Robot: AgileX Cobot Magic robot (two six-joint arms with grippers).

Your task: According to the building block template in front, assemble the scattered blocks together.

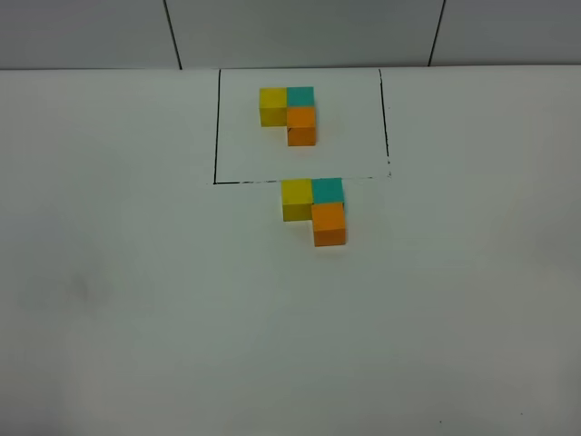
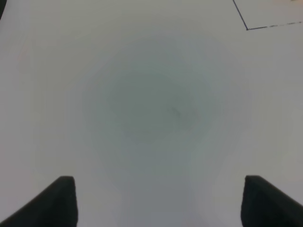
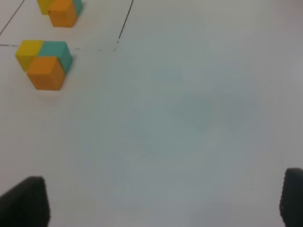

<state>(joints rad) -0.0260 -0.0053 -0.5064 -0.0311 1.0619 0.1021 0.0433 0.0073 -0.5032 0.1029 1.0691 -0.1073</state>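
- Nearest, the left gripper [image 2: 158, 201] shows in its wrist view only as two dark fingertips [image 2: 59, 201] spread wide apart above bare white desk [image 1: 136, 318]; nothing lies between them, so it is released and empty.
- Likewise the right gripper [image 3: 163, 201] is released: its two dark fingertips [image 3: 26, 201] sit at opposite edges of its wrist view, well apart, with only desk surface between them.
- Neither arm appears in the high view, so the pose of the arms beyond the fingertips cannot be told.
- Next out, in the high view, the scattered blocks [image 1: 315, 211] sit joined a little toward 12 o'clock of the desk's middle, in an L: yellow cube [image 1: 296, 199] touching teal cube [image 1: 328, 191] at its 3 o'clock, and orange cube [image 1: 329, 223] touching the teal one at its 6 o'clock.
- Their far edge lies just at the near line of the black-lined rectangle [image 1: 216, 127].
- Farthest, at 12 o'clock, the building block template [image 1: 289, 114] stands inside that rectangle, in its upper middle, clear of the lines: yellow, teal at its 3 o'clock, orange at the teal's 6 o'clock, the same L.
- Seen from the right wrist view, both clusters lie well apart from that gripper.
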